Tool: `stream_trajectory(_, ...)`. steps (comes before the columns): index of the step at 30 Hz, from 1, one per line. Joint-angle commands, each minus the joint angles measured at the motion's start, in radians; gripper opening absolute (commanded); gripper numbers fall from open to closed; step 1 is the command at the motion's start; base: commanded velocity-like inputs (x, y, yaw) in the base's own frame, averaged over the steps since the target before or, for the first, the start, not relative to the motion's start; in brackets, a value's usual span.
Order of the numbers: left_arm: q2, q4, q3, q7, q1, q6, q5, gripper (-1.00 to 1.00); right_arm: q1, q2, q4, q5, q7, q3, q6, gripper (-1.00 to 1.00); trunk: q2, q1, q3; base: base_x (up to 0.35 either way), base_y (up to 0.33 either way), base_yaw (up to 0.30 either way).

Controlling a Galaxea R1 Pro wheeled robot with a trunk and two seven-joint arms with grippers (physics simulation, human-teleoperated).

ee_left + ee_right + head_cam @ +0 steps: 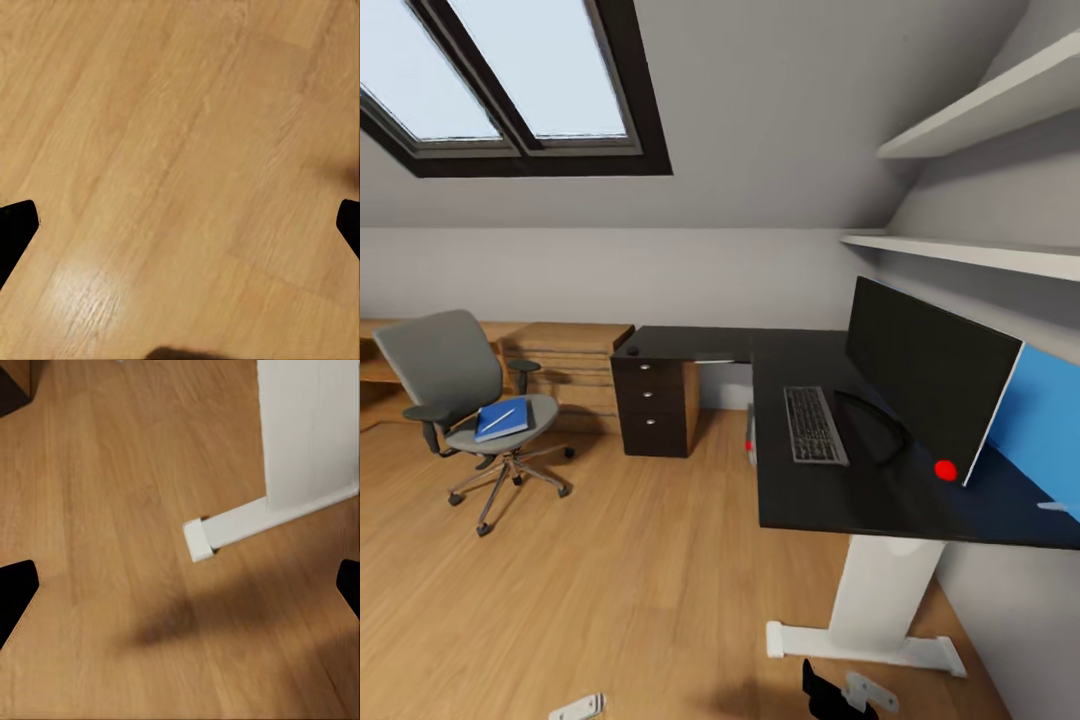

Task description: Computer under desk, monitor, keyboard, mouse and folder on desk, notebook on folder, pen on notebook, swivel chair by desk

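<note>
Room: an attic bedroom with sloped grey walls, a dark-framed skylight (pixel 510 80) and a light wood floor (pixel 610 580).
Bench: the black L-shaped bench (pixel 800 500) stands at the right on a white leg (pixel 880 590), with a blue back panel (pixel 1040 420) along its far right edge.
Monitor: the monitor (pixel 925 385) stands upright on the bench near the back panel, screen dark, a red light at its near lower corner.
Keyboard: the keyboard (pixel 814 425) lies flat on the bench just in front of the monitor, towards the bench's open edge.
Drawers: a dark drawer unit (pixel 653 405) sits under the far left end of the bench.
Computer: a sliver of grey with a red light (pixel 749 440) shows under the bench beside the drawers; too little is seen to be sure.
Chair: the swivel chair (pixel 460 400) stands on the floor well apart from the bench, before a low wood shelf unit (pixel 570 360).
Folder: the blue folder (pixel 502 420) lies on the chair seat.
Pen: a slim white pen (pixel 498 419) rests on the folder.
Left pincer (pixel 180 225): spread wide, fingertips at the frame's edges, over bare floor.
Right pincer (pixel 180 589): spread wide over the floor, near the white foot (pixel 225 529) of the bench leg.
</note>
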Motion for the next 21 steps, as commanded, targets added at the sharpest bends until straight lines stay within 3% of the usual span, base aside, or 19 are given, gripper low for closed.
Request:
stream_trajectory(1,0.002,-0.001,-0.007,0.005,-0.001,-0.005,0.011,1.00,-0.001,0.000,0.002,-0.011,0.005,0.005,-0.005,1.00,-0.001,0.000,-0.001,0.246,0.233,0.033)
stream_trajectory(8,0.001,0.000,-0.008,0.005,-0.001,-0.006,0.011,1.00,-0.001,0.000,0.002,-0.010,0.005,0.005,-0.005,1.00,-0.001,0.000,-0.001,0.204,0.194,0.004)
stream_trajectory(17,0.001,0.000,-0.009,0.005,-0.001,-0.005,0.010,1.00,-0.001,-0.001,0.009,-0.010,0.006,0.004,-0.005,1.00,-0.001,0.000,-0.001,0.020,0.019,0.000)
stream_trajectory(21,0.001,0.000,-0.009,0.005,-0.001,-0.006,0.009,1.00,-0.001,-0.001,0.010,-0.009,0.007,0.005,-0.005,1.00,0.027,-0.015,0.011,0.002,0.002,0.000)
